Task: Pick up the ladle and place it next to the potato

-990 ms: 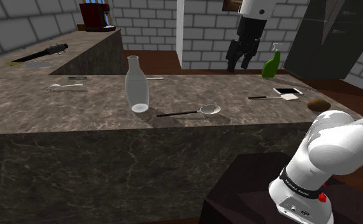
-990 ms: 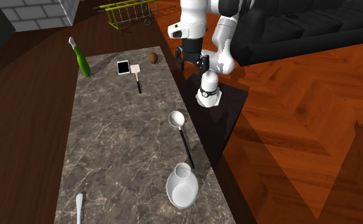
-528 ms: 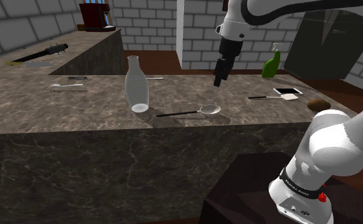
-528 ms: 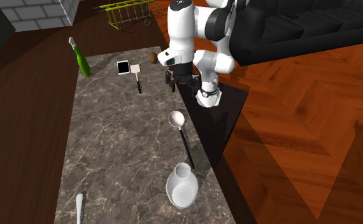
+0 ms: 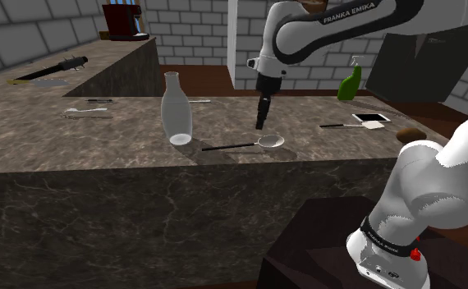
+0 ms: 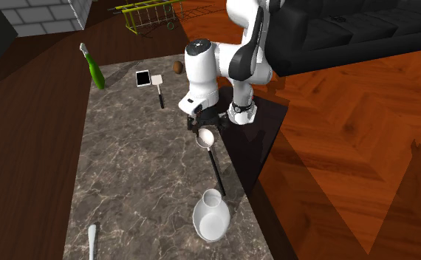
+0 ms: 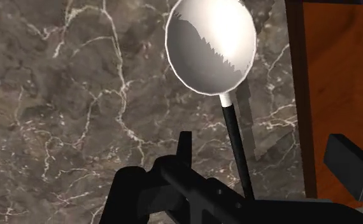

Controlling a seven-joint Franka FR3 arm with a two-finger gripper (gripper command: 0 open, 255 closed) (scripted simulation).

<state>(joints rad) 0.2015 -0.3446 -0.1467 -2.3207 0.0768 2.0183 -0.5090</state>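
End effector [image 5: 261, 124], fingers spread, hovers just above ladle [image 5: 271, 141] bowl on stone-look worktop [image 5: 76, 141]; handle btwn fingers, ungripped; potato [image 5: 410, 134] well apart.

Ladle [image 7: 211, 48]: the bowl's far rim is clipped by the picture's edge, and the black handle's end disappears behind the hand, between the fingers [image 7: 184, 149]. In the shoulder view, the arm [image 5: 331, 20] is cut off overhead. Pale items [image 5: 86, 112] on the far left of the desk [image 5: 101, 139] are too small to name. A white utensil [image 6: 92, 240] runs off the frame.
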